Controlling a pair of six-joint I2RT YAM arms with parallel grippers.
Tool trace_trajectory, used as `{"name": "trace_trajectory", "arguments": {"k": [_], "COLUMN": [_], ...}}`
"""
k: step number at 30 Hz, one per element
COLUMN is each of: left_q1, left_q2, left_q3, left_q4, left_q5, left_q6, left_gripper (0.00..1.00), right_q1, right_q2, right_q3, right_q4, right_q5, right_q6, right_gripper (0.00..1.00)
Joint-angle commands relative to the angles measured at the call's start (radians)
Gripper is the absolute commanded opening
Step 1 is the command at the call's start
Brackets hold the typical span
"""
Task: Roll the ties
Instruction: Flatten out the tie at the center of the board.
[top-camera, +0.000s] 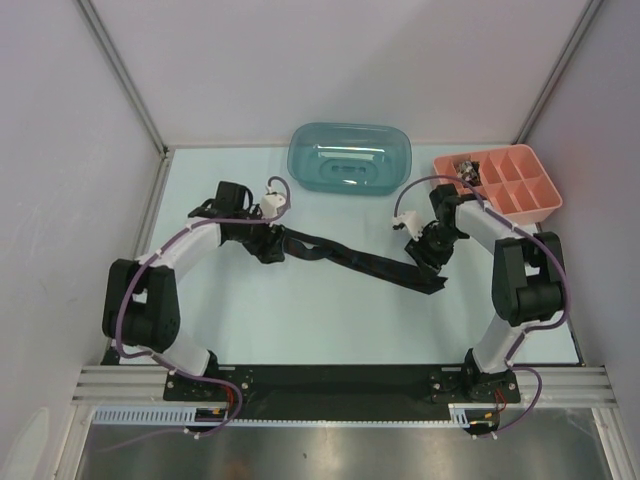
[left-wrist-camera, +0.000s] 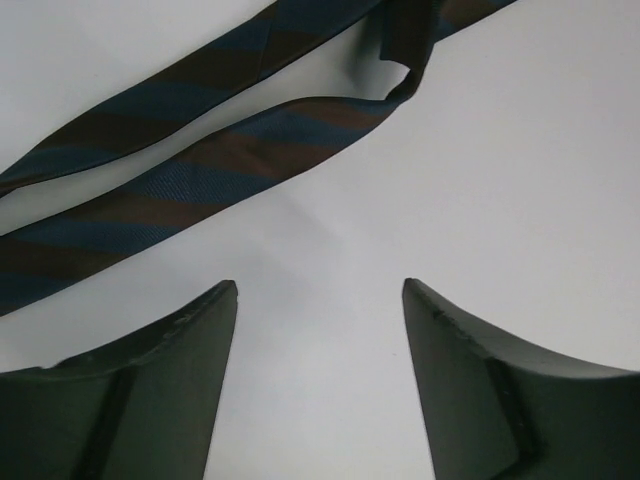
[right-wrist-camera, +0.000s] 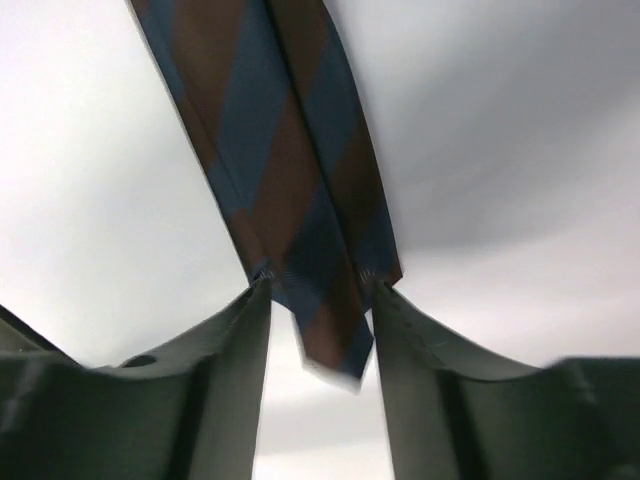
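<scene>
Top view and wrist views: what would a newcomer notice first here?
A long dark tie lies across the middle of the table; close up it shows blue and brown stripes. One end sits between the open jaws of the right gripper. Behind it stand a teal tub and a pink divided tray.

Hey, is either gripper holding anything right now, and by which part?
Left gripper: open, nothing held. Right gripper: the end of the tie sits between its jaws; whether it is pinched cannot be told.
</scene>
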Motion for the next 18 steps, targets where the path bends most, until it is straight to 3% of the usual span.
{"name": "trace_trajectory", "arguments": {"k": [1,2,8,13,16,18], "left_q1": [0.005,0.006,0.051,0.130,0.172,0.196], "left_q2": [0.050,0.070,0.133,0.152,0.150,0.144], "left_q3": [0.076,0.087,0.133,0.167,0.185,0.188], "left_q4": [0.017,0.016,0.013,0.011,0.007,-0.003], "left_q5": [-0.024,-0.039,-0.047,-0.042,-0.031,-0.022], "left_q6": [0.054,0.059,0.045,0.021,0.011,0.018], "left_gripper": [0.76,0.76,0.78,0.79,0.78,0.75], "right_q1": [0.045,0.058,0.162,0.203,0.225,0.228], "right_q2": [-0.085,-0.088,-0.026,0.047,0.077,0.074], "right_q3": [0.035,0.029,-0.009,-0.015,-0.032,-0.069], "right_q4": [0.005,0.013,0.157,0.222,0.206,0.174], "right_q5": [-0.052,-0.043,0.049,0.102,0.125,0.132], "right_q6": [0.049,0.064,0.116,0.121,0.090,0.044], "right_gripper": [0.57,0.62,0.69,0.70,0.62,0.41]}}
